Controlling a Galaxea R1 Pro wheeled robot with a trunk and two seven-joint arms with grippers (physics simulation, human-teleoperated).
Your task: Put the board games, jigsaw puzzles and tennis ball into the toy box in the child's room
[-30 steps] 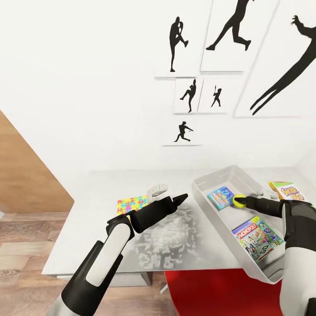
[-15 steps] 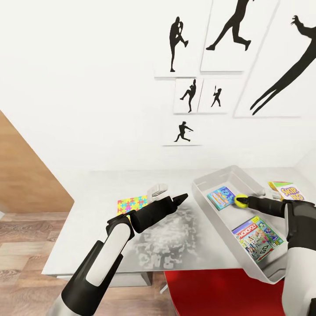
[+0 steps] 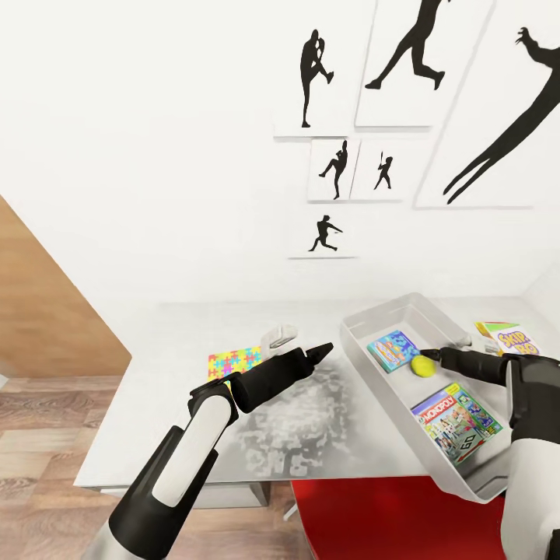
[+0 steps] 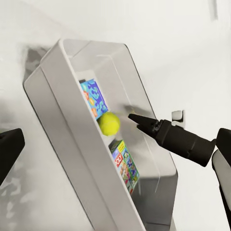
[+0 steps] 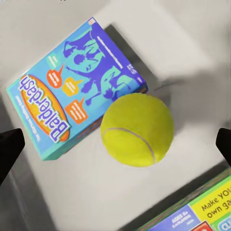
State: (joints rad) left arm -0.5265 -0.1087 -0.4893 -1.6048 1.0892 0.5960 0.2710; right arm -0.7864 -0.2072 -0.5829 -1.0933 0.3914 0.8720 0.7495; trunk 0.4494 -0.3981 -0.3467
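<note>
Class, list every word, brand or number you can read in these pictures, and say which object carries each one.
"Balderdash": blue board game in the toy box, beside the tennis ball.
"MONOPOLY": green-edged board game in the toy box.
"GO": corner of the Monopoly cover, head view.
"SKIP-BO": yellow board game on the table.
"Make YOU", "own ga": cut off at the picture's edge, on the Monopoly box, right wrist view.
Other fine print on the covers is too small to read.

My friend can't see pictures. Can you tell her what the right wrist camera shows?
A fuzzy yellow-green tennis ball sits on the grey floor of the toy box, beside a blue Balderdash game box. The corner of a green-edged Monopoly box peeks in at one edge.
</note>
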